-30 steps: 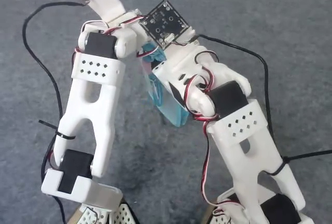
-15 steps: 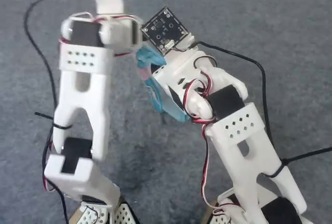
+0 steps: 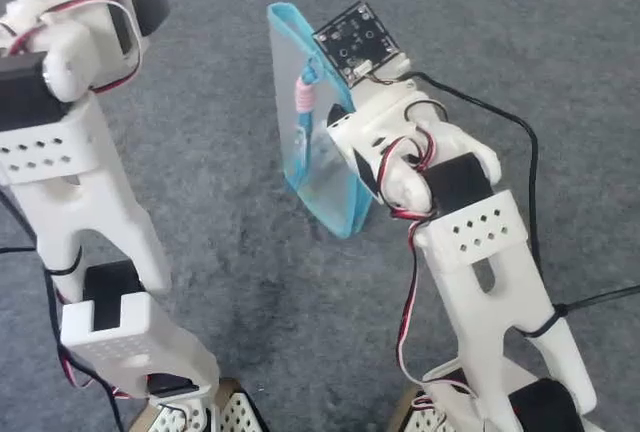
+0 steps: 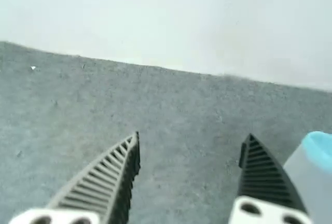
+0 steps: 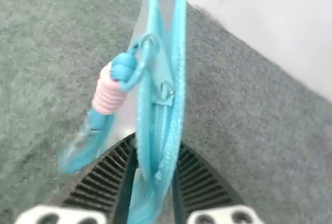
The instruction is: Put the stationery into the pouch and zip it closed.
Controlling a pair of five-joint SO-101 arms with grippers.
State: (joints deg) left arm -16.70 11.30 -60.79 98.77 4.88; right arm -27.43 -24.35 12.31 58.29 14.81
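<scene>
Two arms stand over the grey carpet (image 3: 250, 272), and your right one has the load. Your right gripper (image 5: 155, 146) is clamped on the pouch (image 5: 166, 37), with a ribbed finger pressed against each side of its light blue zip edge. From the high view, the pouch (image 3: 310, 152) stands upright on its narrow side, in the middle of the scene toward the far wall, just left of the right arm (image 3: 470, 222). You cannot tell whether its lower corner touches the carpet. The zip pull (image 5: 109, 94), a pink bead with a blue tassel (image 5: 78, 146), hangs off the slider on the left face. What lies inside is too unclear to tell.

Your left gripper (image 4: 193, 138) hangs with its jaws spread wide and nothing between them, pointing at the far wall (image 4: 181, 16). A blue corner of the pouch (image 4: 316, 154) sits just beside one finger. The left arm (image 3: 70, 152) is raised at the left.
</scene>
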